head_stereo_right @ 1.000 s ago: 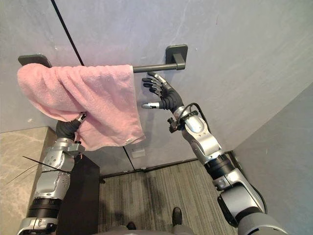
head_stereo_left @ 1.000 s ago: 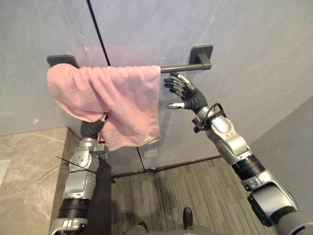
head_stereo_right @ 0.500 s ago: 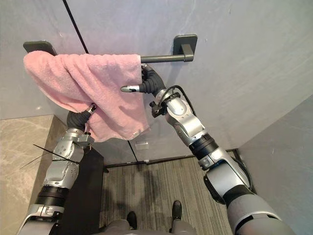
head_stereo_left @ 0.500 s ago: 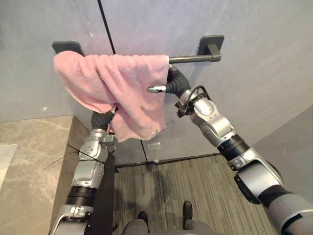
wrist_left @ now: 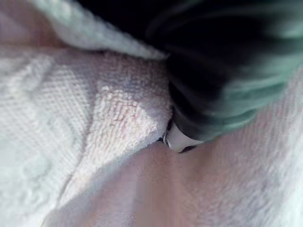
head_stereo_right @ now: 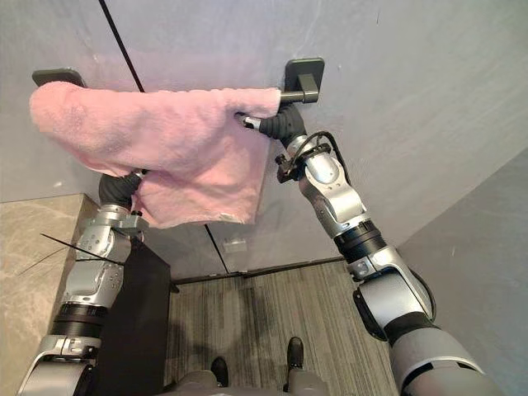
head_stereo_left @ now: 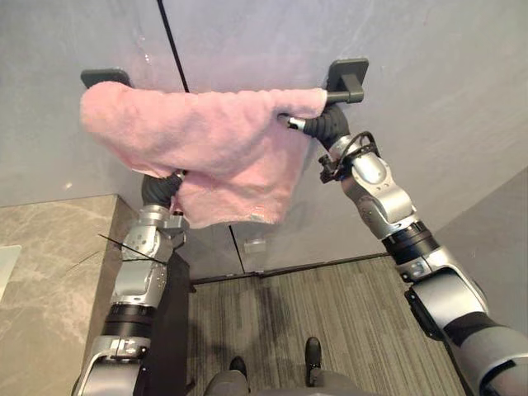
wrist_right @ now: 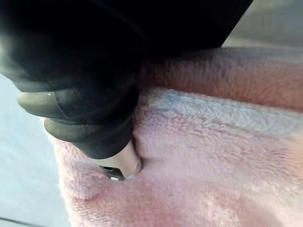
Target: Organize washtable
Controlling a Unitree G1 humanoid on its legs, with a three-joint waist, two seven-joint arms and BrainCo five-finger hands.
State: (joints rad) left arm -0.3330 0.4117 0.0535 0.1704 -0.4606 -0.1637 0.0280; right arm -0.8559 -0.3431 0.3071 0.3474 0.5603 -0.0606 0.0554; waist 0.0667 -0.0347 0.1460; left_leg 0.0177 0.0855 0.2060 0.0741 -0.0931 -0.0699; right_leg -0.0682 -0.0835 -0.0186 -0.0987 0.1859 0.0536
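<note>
The pink towel (head_stereo_left: 214,140) lies over the dark towel bar (head_stereo_left: 336,96) on the grey wall. It spans almost from the left bracket (head_stereo_left: 106,77) to the right bracket (head_stereo_left: 348,76), bunched thick at the left end and with a loose flap hanging lowest near the middle.

My right hand (head_stereo_left: 326,125) is at the towel's right edge, just below the bar and beside the right bracket. It is pressed into the cloth, and in the right wrist view most of it is in plain sight, nearly closed and still closing. My left hand (head_stereo_left: 165,186) is up under the hanging flap, and the cloth hides most of its fingers.

I judge I'm in the spreading step, and the towel is not even yet. The main risk is weight: most of the cloth seems to hang on the near side, so a further tug to the right, or a lift from the left hand beneath, could slide the towel off the bar. Pulling either hand out quickly could also snag the loops and drag it down to the floor.
</note>
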